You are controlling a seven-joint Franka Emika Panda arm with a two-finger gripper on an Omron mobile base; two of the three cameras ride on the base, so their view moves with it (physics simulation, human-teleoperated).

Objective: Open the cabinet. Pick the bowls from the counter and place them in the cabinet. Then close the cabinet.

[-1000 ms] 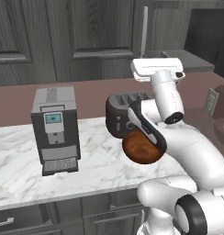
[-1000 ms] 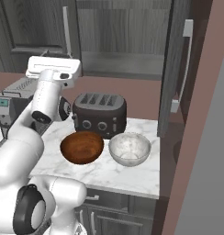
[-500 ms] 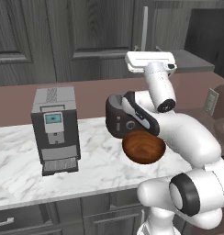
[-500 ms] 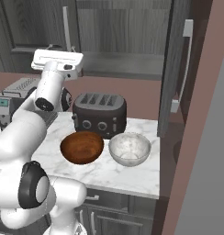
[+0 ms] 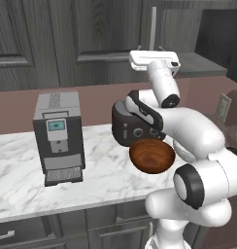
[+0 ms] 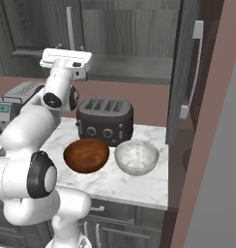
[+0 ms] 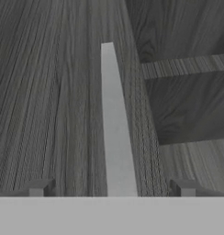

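Right now I have the white arm reared up from its base, elbow bent over the pale marble counter [image 6: 139, 186], forearm rising steeply so that the two-finger gripper [image 7: 112, 188] faces the dark grey wood-grain cabinet [image 6: 125, 34] above the counter. From the hand view I see my two small dark fingertips [image 7: 39, 187] spread wide apart, nothing between them but the long vertical silver bar handle [image 7: 114, 128], which runs up the middle of the gap; I cannot tell whether either tip touches it. To the right of that bar, in the same view, the door's edge gives way to a dark wooden shelf seen edge-on inside the cabinet. From the right base view the flat white hand sits level, just below that handle's lower end, and the right-hand cabinet door [image 6: 185, 72] stands swung out towards me with its own silver bar handle [image 6: 196, 68] on the edge. Both bowls sit on the counter in front of the black four-slot toaster [image 6: 105, 125]: the glossy reddish-brown wooden bowl [image 6: 86, 156] to the left, the pale grey-white bowl [image 6: 136, 157] just beside it to the right, close but apart. Further left on the counter stands a grey box-shaped coffee machine [image 5: 58, 137] with a small blue screen, well apart from the bowls.
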